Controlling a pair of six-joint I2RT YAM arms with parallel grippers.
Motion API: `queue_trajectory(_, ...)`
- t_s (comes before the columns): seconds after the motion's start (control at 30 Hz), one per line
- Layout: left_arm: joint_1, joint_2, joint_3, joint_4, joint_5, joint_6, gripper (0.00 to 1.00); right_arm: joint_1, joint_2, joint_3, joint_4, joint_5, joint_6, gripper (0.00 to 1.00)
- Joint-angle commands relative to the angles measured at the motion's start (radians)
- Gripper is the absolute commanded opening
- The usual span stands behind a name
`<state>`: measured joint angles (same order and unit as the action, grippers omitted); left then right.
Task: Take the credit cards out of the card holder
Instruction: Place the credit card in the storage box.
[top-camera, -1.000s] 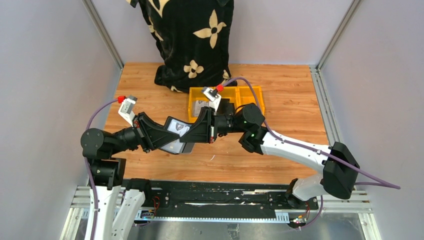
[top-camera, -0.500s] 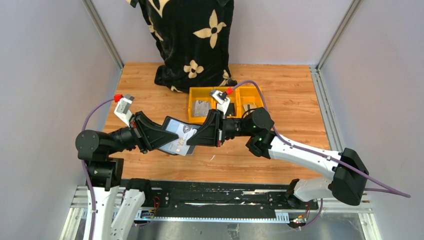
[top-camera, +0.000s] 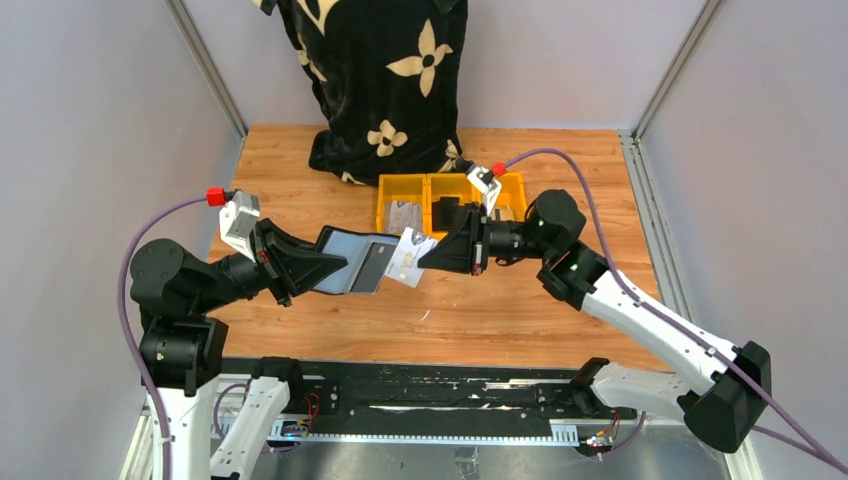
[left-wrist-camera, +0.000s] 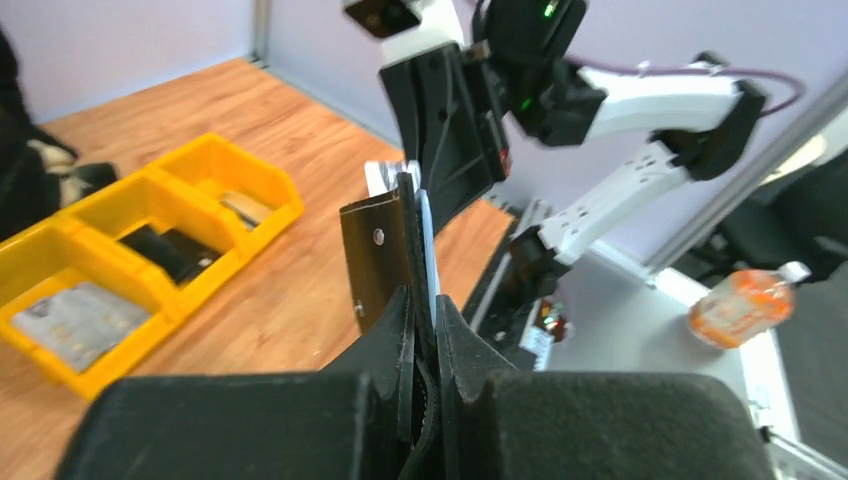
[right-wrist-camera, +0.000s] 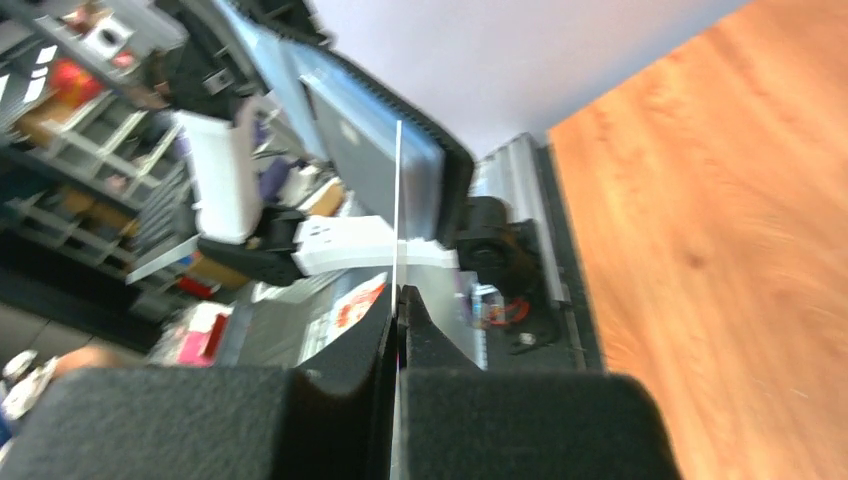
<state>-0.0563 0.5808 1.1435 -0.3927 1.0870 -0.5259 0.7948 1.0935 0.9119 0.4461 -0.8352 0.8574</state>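
While my left gripper (top-camera: 325, 268) clamps the flat black card holder (top-camera: 352, 263) and my right gripper (top-camera: 428, 257) pinches 1 thin white card (top-camera: 405, 259), skewed pulling could jam it.

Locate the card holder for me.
Top view, left of centre: the card holder is clamped in the left hand, beside the white card in the right hand.

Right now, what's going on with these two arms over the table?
The left end effector is clamped on a flat black folding card holder, grey-blue inside, held open above the wooden table. The right end effector pinches a thin white credit card at the holder's open edge; whether it is fully free is unclear. A greyish card lies in the yellow plastic bins behind.
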Motion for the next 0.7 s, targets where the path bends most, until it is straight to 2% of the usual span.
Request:
queue_trajectory(0.0, 0.001, 0.023, 0.059, -0.303, -0.121, 0.370, 0.00, -0.139, -0.025, 0.101, -0.475, 0.000, -0.266, 0.00)
queue_trajectory(0.07, 0.001, 0.024, 0.074, -0.371, -0.139, 0.469, 0.00, -0.227, -0.018, 0.136, -0.626, 0.035, -0.349, 0.00)
queue_trajectory(0.17, 0.001, 0.022, 0.086, -0.444, -0.147, 0.575, 0.00, -0.336, 0.017, 0.207, -0.841, 0.172, -0.499, 0.00)
queue_trajectory(0.23, 0.001, 0.013, 0.083, -0.462, -0.135, 0.608, 0.00, -0.388, 0.058, 0.246, -0.919, 0.261, -0.567, 0.00)
queue_trajectory(0.27, 0.001, 0.007, 0.081, -0.463, -0.129, 0.614, 0.00, -0.404, 0.095, 0.267, -0.914, 0.255, -0.576, 0.00)
queue_trajectory(0.43, 0.001, -0.001, 0.069, -0.472, -0.087, 0.624, 0.00, -0.351, 0.306, 0.374, -0.836, 0.239, -0.554, 0.00)
queue_trajectory(0.67, 0.000, -0.014, 0.050, -0.471, -0.004, 0.617, 0.00, -0.232, 0.732, 0.726, -0.915, 0.356, -0.574, 0.00)
